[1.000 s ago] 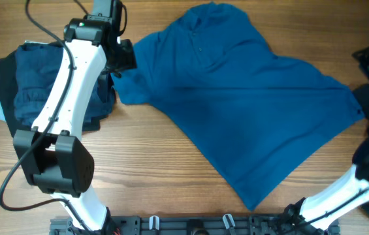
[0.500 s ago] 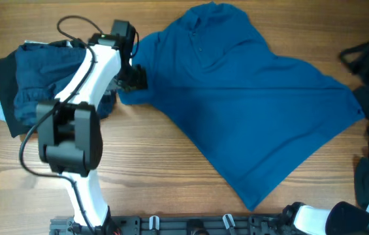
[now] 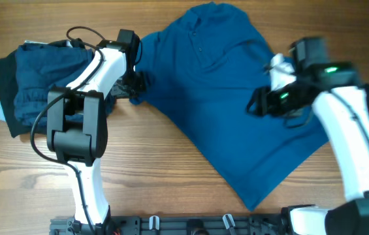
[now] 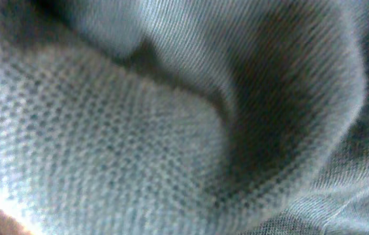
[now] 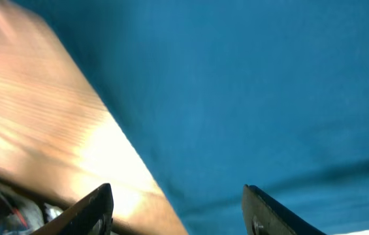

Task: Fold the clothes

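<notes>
fingers [image 5: 98,207] of right gripper [image 5: 179,207] wide apart, empty, high over medium-blue knit polo shirt [image 3: 223,137] sprawled mid wooden table [image 3: 151,176]. left gripper [image 3: 136,83] buried in sleeve, grip unreadable. watch it: pull blind, you drag shirt onto dark navy cloth pile [image 3: 40,81].

No legible text or labels.

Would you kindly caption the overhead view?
Left hand at the edge of the blue polo shirt, right hand over its middle.

Bare tabletop [image 3: 158,173] lies open nearside of the polo shirt [image 3: 223,124]; dark garment pile [image 3: 31,85] and left arm [image 3: 99,70] block its left, right arm [image 3: 344,127] overhangs its right.
</notes>
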You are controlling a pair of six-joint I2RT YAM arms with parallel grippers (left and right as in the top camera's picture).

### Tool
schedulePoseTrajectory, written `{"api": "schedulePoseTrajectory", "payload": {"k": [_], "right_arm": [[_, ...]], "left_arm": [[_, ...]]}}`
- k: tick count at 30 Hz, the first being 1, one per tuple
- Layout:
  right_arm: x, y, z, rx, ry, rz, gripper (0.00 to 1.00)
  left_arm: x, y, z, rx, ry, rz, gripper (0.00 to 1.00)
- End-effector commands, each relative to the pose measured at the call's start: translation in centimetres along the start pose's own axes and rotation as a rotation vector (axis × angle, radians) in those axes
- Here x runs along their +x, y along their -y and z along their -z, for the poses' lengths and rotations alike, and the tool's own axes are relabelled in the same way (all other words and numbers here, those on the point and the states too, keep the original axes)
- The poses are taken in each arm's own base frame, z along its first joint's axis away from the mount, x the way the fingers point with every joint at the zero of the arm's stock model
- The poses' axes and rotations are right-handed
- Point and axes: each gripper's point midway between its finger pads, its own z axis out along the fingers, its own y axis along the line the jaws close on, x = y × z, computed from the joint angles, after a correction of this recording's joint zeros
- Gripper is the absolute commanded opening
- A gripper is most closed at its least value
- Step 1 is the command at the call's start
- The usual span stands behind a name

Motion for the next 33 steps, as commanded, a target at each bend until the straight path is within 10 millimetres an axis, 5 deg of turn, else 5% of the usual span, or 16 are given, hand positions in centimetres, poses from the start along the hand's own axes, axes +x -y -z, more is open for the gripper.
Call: {"api": "schedulePoseTrajectory", "payload": {"k": [1, 8, 13, 18, 21, 27, 33], "right_arm": [[4.6, -1.4, -6.4, 0.025, -0.168, 0.044, 0.63], [11.7, -3.3, -11.9, 0.079, -0.353, 0.063, 0.59], [14.9, -1.8, -14.3, 0.248, -0.394, -0.020, 0.57], [16.8, 1.5, -15.1, 0.424, -0.417, -0.147, 0.32], [18.1, 2.2, -14.7, 0.466, -0.456, -0.190, 0.05], [20.3, 3.3, -12.0, 0.569, -0.535, -0.256, 0.04], [20.9, 3.6, -8.6, 0.612, -0.487, -0.311, 0.04]], "left_arm": [[-0.9, -0.9, 3.0, 0.023, 0.055, 0.030, 0.04], [-1.4, -0.8, 5.7, 0.045, 0.120, 0.032, 0.04], [-1.4, -0.8, 5.7, 0.046, 0.121, 0.032, 0.04], [-1.1, -0.9, 5.7, 0.042, 0.110, 0.032, 0.04], [-0.7, -1.0, 5.7, 0.036, 0.095, 0.030, 0.04], [0.7, -1.8, 6.0, 0.018, 0.041, 0.028, 0.04], [5.6, -3.9, 7.5, -0.041, -0.137, 0.035, 0.04]]}}
